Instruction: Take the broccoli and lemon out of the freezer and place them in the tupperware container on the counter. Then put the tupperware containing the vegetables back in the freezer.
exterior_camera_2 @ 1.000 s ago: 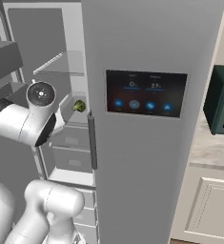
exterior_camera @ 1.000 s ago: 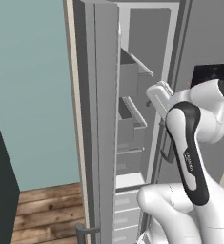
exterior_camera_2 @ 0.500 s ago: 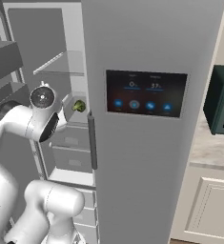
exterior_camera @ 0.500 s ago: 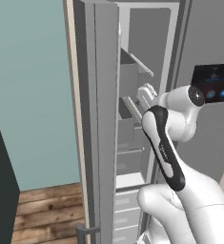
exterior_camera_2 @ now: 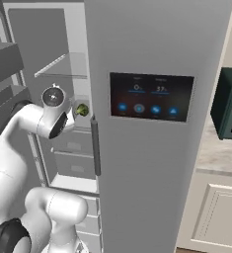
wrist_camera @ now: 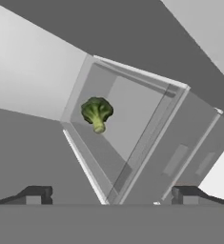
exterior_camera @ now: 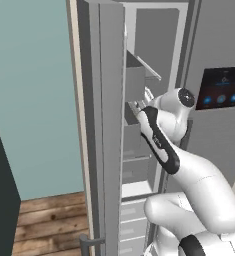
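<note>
Hand view: broccoli (wrist_camera: 97,112) on grey freezer (exterior_camera_2: 157,59) shelf, pincer (wrist_camera: 111,195) spread

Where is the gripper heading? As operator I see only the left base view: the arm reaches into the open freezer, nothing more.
Observer: The hand view shows the broccoli ahead of the gripper, apart from its fingertips.
Operator: Is the gripper open?
Observer: Yes, its fingertips stand wide apart with nothing between them.
Operator: What else is near the freezer?
Observer: In the right base view, a dark green toaster oven stands on the counter beside it.
</note>
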Tool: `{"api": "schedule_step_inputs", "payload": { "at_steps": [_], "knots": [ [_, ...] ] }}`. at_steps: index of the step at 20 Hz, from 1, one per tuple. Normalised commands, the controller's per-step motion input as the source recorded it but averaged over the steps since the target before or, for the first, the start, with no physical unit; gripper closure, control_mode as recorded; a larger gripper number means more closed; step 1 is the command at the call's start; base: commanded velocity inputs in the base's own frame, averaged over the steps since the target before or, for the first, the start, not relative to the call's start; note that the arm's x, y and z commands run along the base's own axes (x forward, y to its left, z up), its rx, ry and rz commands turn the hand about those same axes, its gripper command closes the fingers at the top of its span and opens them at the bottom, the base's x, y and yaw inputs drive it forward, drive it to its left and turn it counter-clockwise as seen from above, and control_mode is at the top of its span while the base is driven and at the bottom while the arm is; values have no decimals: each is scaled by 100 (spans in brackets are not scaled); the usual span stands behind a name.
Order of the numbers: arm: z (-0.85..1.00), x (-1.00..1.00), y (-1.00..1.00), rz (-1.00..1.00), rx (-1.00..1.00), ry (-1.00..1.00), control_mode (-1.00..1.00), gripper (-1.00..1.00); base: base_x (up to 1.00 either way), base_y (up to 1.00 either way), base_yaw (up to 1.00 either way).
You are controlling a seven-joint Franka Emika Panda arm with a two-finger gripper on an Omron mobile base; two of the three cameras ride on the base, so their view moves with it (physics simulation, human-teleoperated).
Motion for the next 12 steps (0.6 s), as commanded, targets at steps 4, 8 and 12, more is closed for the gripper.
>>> {"api": "schedule_step_inputs", "payload": {
  "at_steps": [4, 8, 12],
  "knots": [
    [-21, 52, 0, 0, 0, 7, -100, -100, 0, 0, 0],
    [-24, 35, 3, 0, 0, 5, -100, -100, 0, 0, 0],
    [-29, 22, 8, 0, 0, 3, -100, -100, 0, 0, 0]
  ]
}}
